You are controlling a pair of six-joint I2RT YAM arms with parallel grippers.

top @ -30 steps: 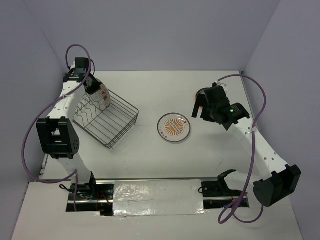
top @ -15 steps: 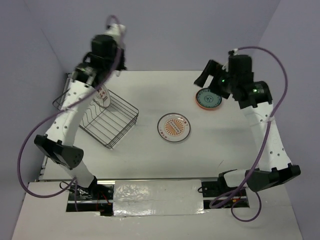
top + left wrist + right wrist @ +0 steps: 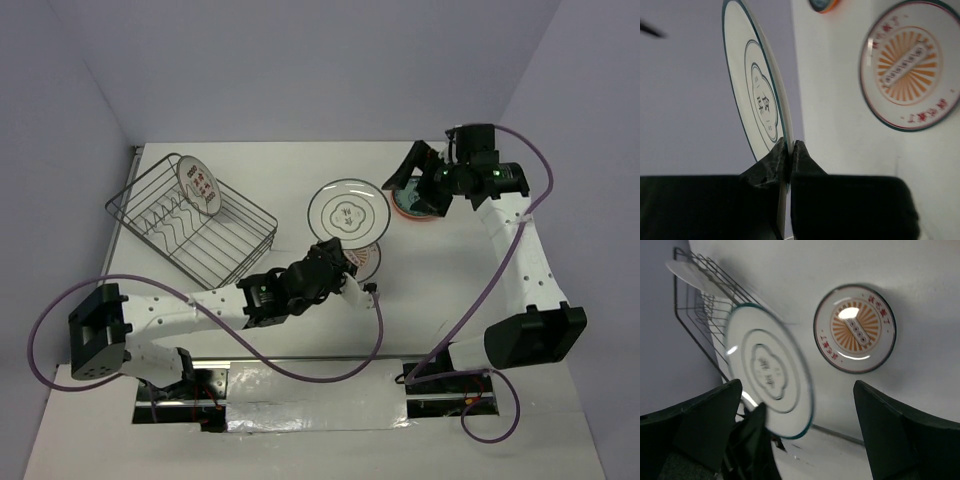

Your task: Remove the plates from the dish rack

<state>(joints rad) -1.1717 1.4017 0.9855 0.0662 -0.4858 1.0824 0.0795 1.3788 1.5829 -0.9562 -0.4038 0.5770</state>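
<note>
At frame centre, left pincer [image 3: 790, 148] pinches a white plate [image 3: 348, 210] by its rim.
Right pincer [image 3: 408, 172] spread, upper right, near orange plate [image 3: 408, 209].

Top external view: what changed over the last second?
The left claw lifted a white plate out of the dish rack and carried it right to mid-table, pinched by its rim. The right claw rose a little near the orange plate, still open. Rack, one racked plate and sunburst plate stayed put.

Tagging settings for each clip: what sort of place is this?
Most likely a robot test cell, not a real kitchen: a white table boxed in by plain lavender walls, with only a wire dish rack and a few plates as props.
</note>
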